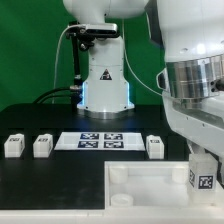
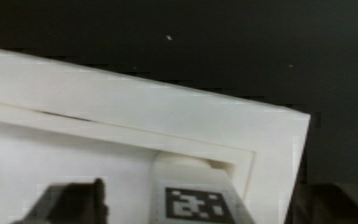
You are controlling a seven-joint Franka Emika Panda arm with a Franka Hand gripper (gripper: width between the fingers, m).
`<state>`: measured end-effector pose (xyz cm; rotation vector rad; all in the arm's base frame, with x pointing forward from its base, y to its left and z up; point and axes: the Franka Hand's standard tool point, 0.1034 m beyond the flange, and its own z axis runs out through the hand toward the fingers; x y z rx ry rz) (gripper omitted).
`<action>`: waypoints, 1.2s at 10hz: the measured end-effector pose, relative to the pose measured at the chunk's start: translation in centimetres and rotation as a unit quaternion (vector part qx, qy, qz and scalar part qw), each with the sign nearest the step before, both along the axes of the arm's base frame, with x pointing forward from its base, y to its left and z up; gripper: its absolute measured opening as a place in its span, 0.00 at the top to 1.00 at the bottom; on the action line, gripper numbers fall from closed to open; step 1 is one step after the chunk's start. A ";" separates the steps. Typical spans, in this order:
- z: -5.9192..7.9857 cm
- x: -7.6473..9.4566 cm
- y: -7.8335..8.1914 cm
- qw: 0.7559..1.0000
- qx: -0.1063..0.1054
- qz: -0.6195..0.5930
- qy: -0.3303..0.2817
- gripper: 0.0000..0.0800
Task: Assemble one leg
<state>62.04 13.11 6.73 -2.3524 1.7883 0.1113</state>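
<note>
Leg point(image 2: 197, 190) seen upright between spread fingers point(image 2: 73, 203), over corner of top point(image 2: 140, 110); grip contact cannot be told.

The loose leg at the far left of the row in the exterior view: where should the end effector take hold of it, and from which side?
Grip the far-left leg across its two flat side faces, coming straight down from above. It is a blocky piece resting on the table with its upper face free. A gap separates it from the next leg, so a finger should fit on either side.
</note>
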 end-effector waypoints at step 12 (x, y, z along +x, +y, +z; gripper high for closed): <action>-0.1 0.5 -1.3 0.802 -0.069 0.587 -0.088 0.19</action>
